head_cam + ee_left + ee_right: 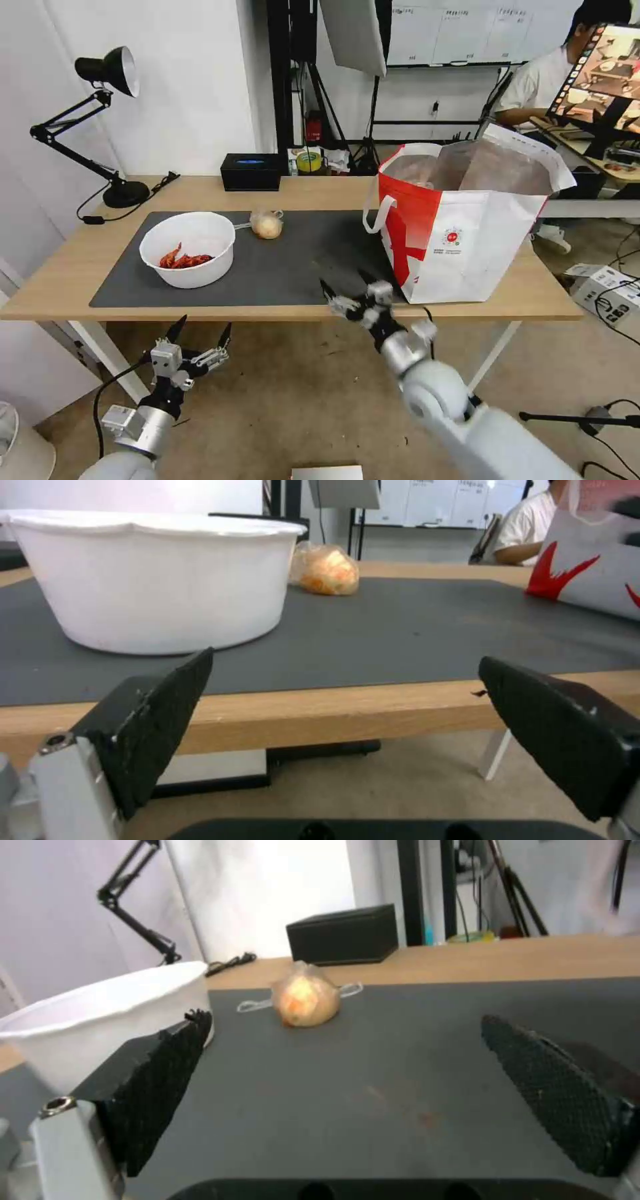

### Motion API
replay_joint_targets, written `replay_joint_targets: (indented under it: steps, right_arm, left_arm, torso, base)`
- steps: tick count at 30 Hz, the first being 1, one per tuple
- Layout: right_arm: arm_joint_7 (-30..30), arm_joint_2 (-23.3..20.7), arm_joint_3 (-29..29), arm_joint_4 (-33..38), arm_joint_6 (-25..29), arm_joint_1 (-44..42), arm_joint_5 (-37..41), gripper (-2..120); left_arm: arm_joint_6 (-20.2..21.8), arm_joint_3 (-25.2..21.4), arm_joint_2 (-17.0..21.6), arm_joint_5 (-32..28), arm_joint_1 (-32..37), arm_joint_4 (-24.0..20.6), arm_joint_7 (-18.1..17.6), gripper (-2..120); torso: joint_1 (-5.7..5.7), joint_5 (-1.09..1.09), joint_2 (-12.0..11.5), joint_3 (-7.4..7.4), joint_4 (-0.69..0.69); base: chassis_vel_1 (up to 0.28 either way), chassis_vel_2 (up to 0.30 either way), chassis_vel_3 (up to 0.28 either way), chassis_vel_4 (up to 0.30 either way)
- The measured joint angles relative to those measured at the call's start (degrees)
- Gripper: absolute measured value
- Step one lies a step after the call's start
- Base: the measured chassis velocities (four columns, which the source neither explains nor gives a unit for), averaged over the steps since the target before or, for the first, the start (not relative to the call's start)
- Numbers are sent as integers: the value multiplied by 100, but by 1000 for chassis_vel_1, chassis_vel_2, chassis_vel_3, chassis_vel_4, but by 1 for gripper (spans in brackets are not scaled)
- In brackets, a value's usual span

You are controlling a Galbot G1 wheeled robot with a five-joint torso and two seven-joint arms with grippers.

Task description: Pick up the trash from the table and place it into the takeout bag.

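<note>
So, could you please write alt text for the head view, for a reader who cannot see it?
A white bowl holding red crayfish shells and a small clear bag sit on a grey mat on the wooden table, beside an open takeout bag. The right gripper hovers open over the mat's near edge; the left gripper waits open below the table edge.

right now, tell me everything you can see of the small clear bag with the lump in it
The small clear bag is thin, crinkled plastic knotted at the top, with white loops sticking out on both sides, one toward the white bowl and one away from it. It holds one rounded beige lump with orange patches. It lies on the dark grey mat, near the mat's far edge, just beside the bowl's rim. Nothing grips it: the right tool hangs open over the mat's near edge, well short of it.
</note>
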Motion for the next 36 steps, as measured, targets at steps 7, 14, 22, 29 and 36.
replay_joint_targets:
  steps: [7,14,22,29,36]
  right_arm:
    - [231,528,-584,-1229,-204,1563,569,100]
    - [260,1023,-904,-2222,-335,2511,820,100]
    - [180,1701,-1136,-3390,-362,3016,796,100]
    - [-74,2202,-1362,-4233,-353,3481,716,100]
    - [-323,2621,-1559,-5035,-339,3851,551,100]
  left_arm:
    - [1,32,-23,13,-27,88,-4,100]
    - [9,75,-25,18,-105,109,-6,100]
    - [11,30,-25,13,-38,53,-7,100]
    - [10,-60,-51,12,83,-33,-6,100]
    - [4,-149,-62,6,195,-130,-2,100]
  torso:
    - [0,-2,0,0,0]
    - [0,-1,0,0,0]
    - [0,-1,0,0,-1]
    - [0,-2,0,-1,0]
    - [-1,-1,1,-1,0]
  base:
    - [0,0,0,0]
    - [0,0,0,0]
    - [0,0,0,0]
    - [0,0,0,0]
    - [0,0,0,0]
